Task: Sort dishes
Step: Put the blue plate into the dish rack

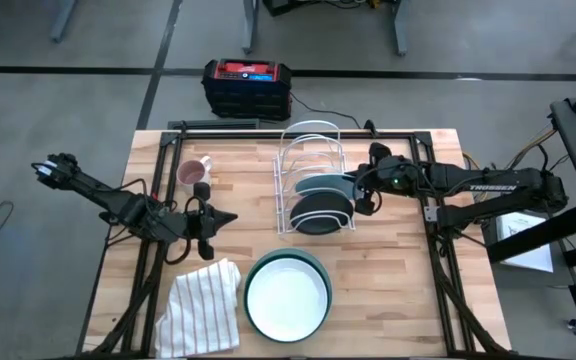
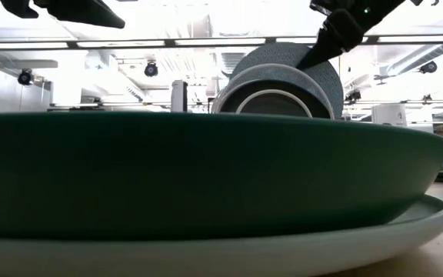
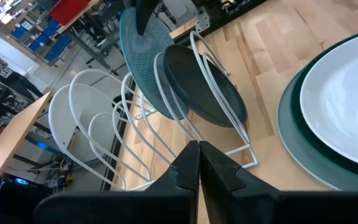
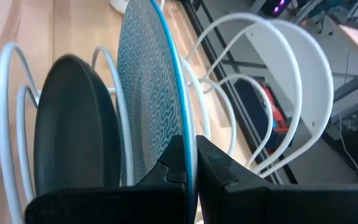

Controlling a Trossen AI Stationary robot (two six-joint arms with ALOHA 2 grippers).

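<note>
Probably a robotics lab or workshop: grey concrete floor [image 1: 88,40], strip ceiling lights [image 2: 198,42], shelving with blue bins [image 3: 39,34].

Bright overhead lights; low view backlit (foreground blurry).

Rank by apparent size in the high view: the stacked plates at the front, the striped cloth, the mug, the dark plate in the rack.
1. Stacked plates, widest.
2. Striped cloth, somewhat smaller.
3. Dark plate, standing in the rack, so seen foreshortened; its true size is unsure.
4. Mug, smallest.
</note>
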